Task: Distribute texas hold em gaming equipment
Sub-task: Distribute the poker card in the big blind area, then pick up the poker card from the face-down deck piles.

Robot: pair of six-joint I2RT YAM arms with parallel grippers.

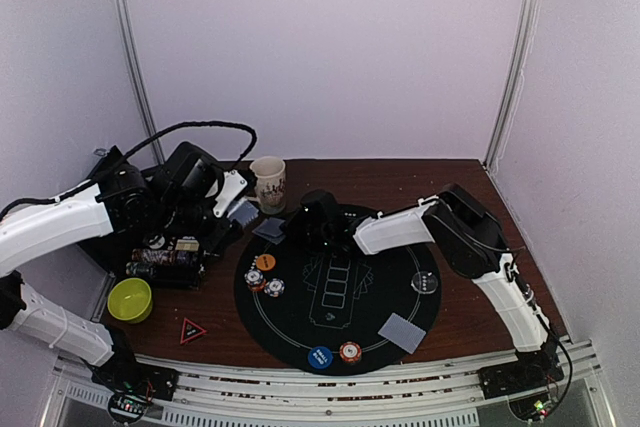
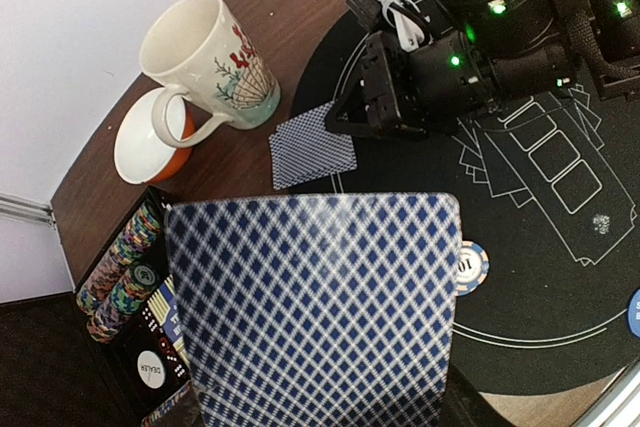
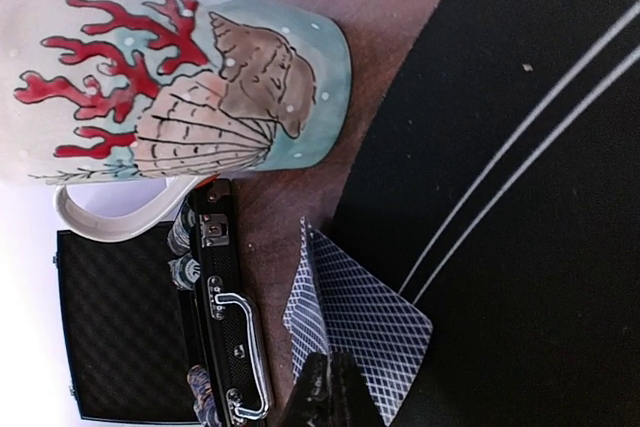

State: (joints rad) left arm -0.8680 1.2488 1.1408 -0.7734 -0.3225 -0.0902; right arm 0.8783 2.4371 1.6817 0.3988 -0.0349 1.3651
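The left end effector (image 1: 236,203) clamps a diamond-patterned blue-backed card (image 2: 310,297), the right end effector (image 3: 325,389), closed, touches overlapping cards (image 3: 360,317) at the edge of the round black mat (image 3: 520,197), and the hinged black case (image 3: 120,337) holds striped chips (image 2: 128,257).

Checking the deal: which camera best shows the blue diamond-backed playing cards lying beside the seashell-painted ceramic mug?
Left wrist view: the blue diamond-backed playing cards show almost whole, in clear outline. Right wrist view shows them closer, partly behind the right end effector; top view shows only a small grey patch.
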